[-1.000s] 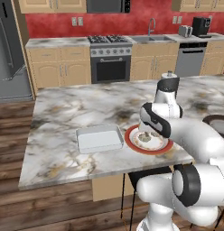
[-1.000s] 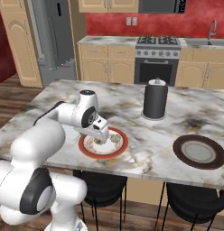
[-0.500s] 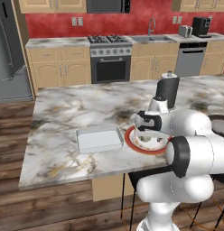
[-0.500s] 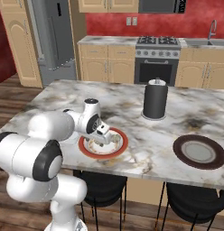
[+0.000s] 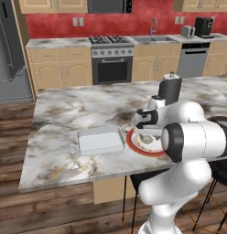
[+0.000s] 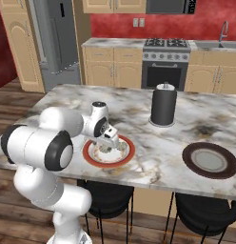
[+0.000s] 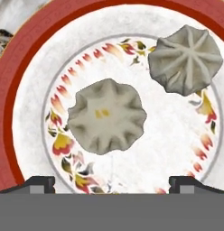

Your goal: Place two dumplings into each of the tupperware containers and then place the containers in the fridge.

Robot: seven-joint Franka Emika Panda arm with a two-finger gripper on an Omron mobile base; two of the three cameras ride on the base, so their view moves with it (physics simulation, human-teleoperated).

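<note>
The gripper (image 7: 111, 182) hangs wide open and empty over the plate (image 7: 23, 67); best drop straight, centring the near dumpling (image 7: 107, 115) between the jaws, clear of the other dumpling (image 7: 186, 58).

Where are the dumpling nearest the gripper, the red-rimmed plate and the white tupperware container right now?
nearest dumpling (image 7: 107, 116): hand view, centre of its pleated top.
red-rimmed plate (image 6: 91, 158): right base view, red rim at its near left.
white tupperware container (image 5: 100, 140): left base view, middle of its bare floor.
</note>
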